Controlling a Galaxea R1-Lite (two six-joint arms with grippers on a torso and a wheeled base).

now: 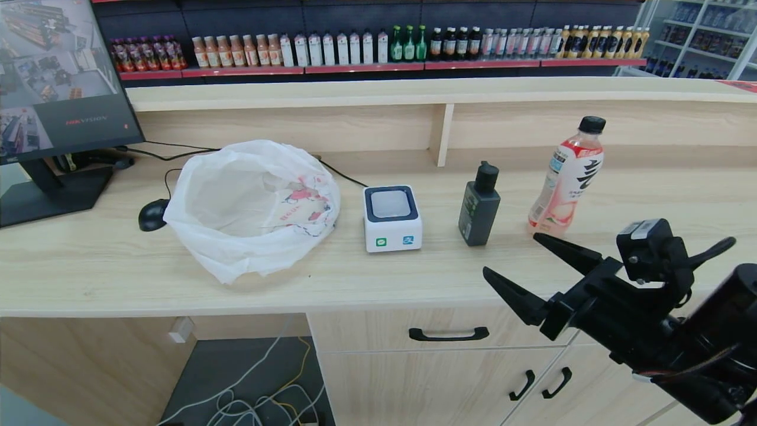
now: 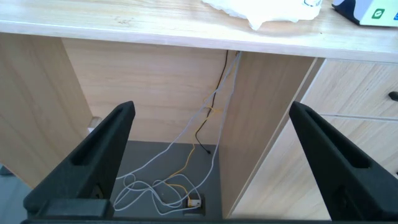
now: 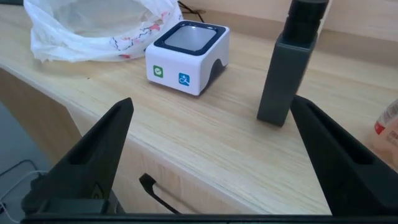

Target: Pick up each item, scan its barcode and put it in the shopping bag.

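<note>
A dark grey bottle (image 1: 479, 207) with a black cap stands upright on the wooden counter, right of the white scanner box (image 1: 392, 218). Further right stands a pink drink bottle (image 1: 566, 178) with a black cap. The white shopping bag (image 1: 254, 204) lies open on the counter's left part. My right gripper (image 1: 541, 272) hovers open at the counter's front edge, below and right of the grey bottle (image 3: 289, 68), with nothing between its fingers. My left gripper (image 2: 211, 162) is open below counter level, facing the recess with cables; the bag's edge (image 2: 267, 12) and scanner corner (image 2: 370, 11) sit above.
A monitor (image 1: 56, 77) on a stand occupies the counter's far left, with a black mouse (image 1: 152, 214) beside the bag. A raised wooden ledge (image 1: 437, 94) runs behind. Drawers with black handles (image 1: 448, 335) are under the counter; loose cables (image 2: 180, 180) lie in the recess.
</note>
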